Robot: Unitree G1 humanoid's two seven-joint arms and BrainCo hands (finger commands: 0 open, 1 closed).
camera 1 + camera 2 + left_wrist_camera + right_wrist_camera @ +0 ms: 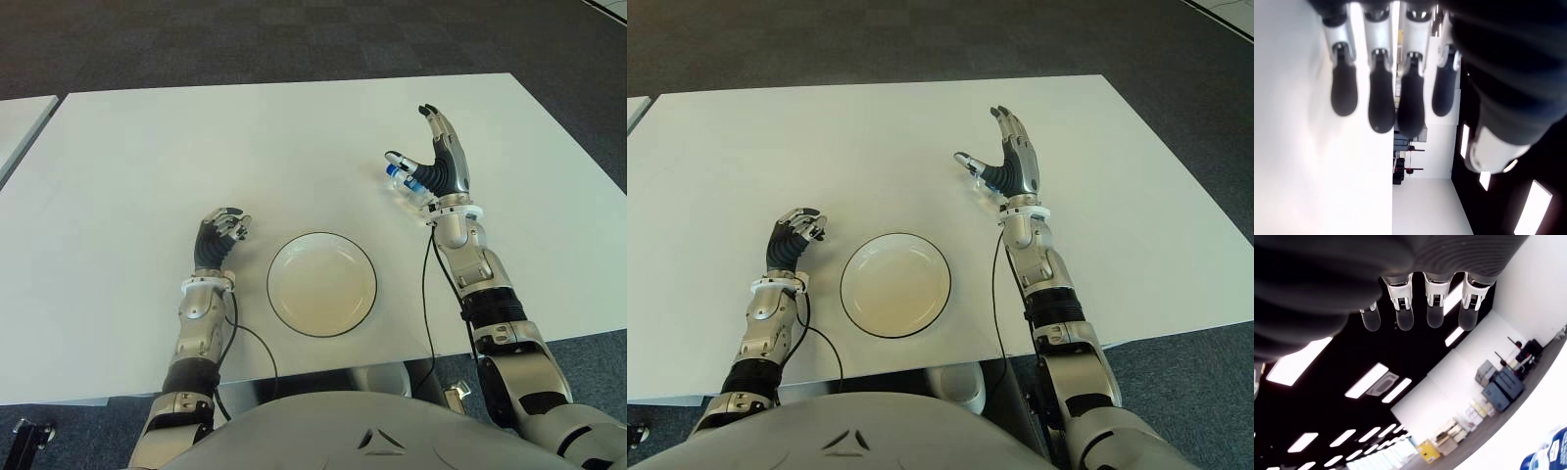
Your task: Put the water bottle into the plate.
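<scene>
On the white table (147,147), the round plate (322,285) sits between the two hands. The curled, empty left hand (221,235) shows just to its left. The right hand (436,162) is spread wide and holds nothing. The water bottle (404,183) lies on the table below its thumb, blue cap pointing away from the wrist, so this hand is nearer; no label is readable.

My right hand (443,166) stands with fingers spread beside the water bottle (404,182), thumb over it, holding nothing; the plate (322,284) sits empty on the white table (196,147); my left hand (221,235) shows curled left of the plate.
</scene>
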